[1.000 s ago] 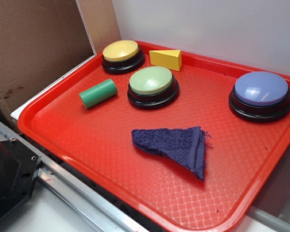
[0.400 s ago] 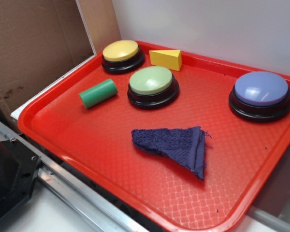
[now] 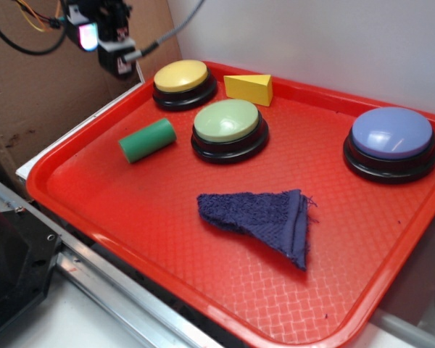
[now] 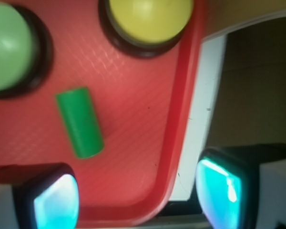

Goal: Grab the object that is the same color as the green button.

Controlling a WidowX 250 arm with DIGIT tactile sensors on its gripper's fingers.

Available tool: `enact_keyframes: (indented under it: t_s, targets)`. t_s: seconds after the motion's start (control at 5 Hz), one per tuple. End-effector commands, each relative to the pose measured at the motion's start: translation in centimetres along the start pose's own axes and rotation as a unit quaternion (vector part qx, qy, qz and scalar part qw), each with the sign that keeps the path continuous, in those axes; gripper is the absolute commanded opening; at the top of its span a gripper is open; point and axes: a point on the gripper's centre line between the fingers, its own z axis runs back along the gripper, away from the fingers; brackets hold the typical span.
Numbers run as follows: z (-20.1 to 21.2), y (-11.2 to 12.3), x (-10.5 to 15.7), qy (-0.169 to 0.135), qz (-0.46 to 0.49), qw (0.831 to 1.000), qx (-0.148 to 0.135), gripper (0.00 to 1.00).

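My end effector (image 4: 138,195) hangs above the left rim of the red tray (image 3: 167,225), its two fingers (image 4: 52,200) spread wide apart with nothing between them; in the exterior view I only catch it (image 3: 105,32) at the top left, wires trailing off. Nearest to the exterior camera I see the dark blue cloth (image 3: 264,221), folded into a rough triangle on the tray floor. Further in, on the left, the green cylinder (image 3: 146,140) lies on its side, apart from everything (it shows in the wrist view (image 4: 79,121) too, lying clear of both fingers). Just beside it to the right sits the green button (image 3: 228,129), not touching it. The blue button (image 3: 391,141) stands well apart on the right side. At the far rim I have the yellow button (image 3: 183,83), and next to it the yellow wedge (image 3: 249,88). One finger sits over the tray floor, the other outside the rim.
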Motion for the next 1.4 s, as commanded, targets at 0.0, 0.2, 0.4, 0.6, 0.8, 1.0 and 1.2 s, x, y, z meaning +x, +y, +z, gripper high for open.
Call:
enact_keyframes:
  t_s: [0.0, 0.2, 0.4, 0.6, 0.8, 1.0, 1.2]
  targets:
    - [-3.4, -2.8, 1.9, -0.003, -0.072, 0.997, 0.000, 1.00]
    - [-3.7, -4.2, 1.8, 0.002, -0.080, 0.997, -0.003, 1.00]
    - [-4.3, -4.0, 1.8, 0.014, -0.071, 0.997, -0.007, 1.00]
    - [-5.3, -3.7, 1.9, 0.029, -0.067, 0.997, 0.000, 1.00]
    - [-6.4, -4.0, 2.0, 0.049, -0.066, 0.997, 0.002, 1.00]
    - [-7.1, -4.1, 2.0, 0.058, -0.071, 0.996, -0.006, 0.09]
    - [-6.6, -4.2, 2.0, 0.053, -0.067, 0.996, -0.007, 0.00]
